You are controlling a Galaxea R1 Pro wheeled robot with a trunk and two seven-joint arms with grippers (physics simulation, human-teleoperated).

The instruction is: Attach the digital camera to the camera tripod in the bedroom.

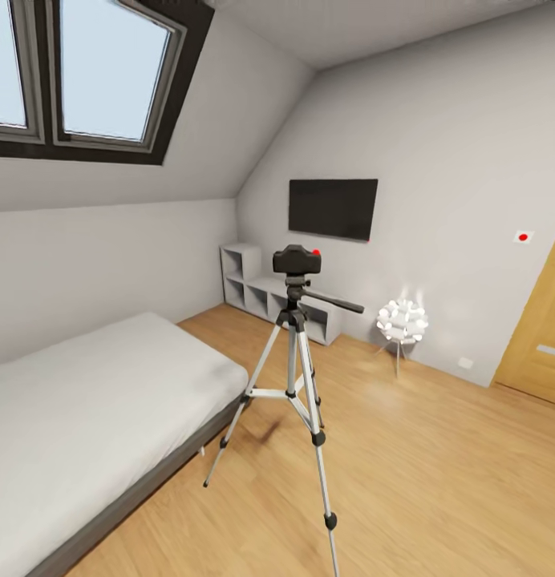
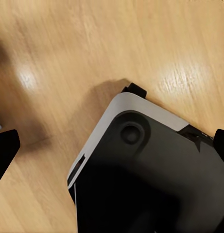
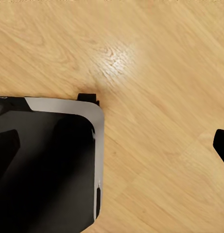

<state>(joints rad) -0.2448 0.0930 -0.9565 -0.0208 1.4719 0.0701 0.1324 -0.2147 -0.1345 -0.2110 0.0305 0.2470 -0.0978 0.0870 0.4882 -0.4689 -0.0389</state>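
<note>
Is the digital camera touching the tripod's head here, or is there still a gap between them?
Touching. In the head view the digital camera sits directly on the black head of the camera tripod, with no floor or wall visible between them.

The digital camera (image 1: 297, 259) sits on the head of the camera tripod (image 1: 297, 377), which stands on the floor (image 1: 438, 473) at centre, 12 o'clock of the head view. The bed (image 1: 85, 417) lies at 9 o'clock, beside the tripod's legs. Behind the tripod, the shelf unit (image 1: 257, 290) stands against the far wall with the TV (image 1: 333, 208) mounted above it; the lamp (image 1: 402, 322) stands at 2 o'clock, the door (image 1: 542, 320) at 3 o'clock.
</note>
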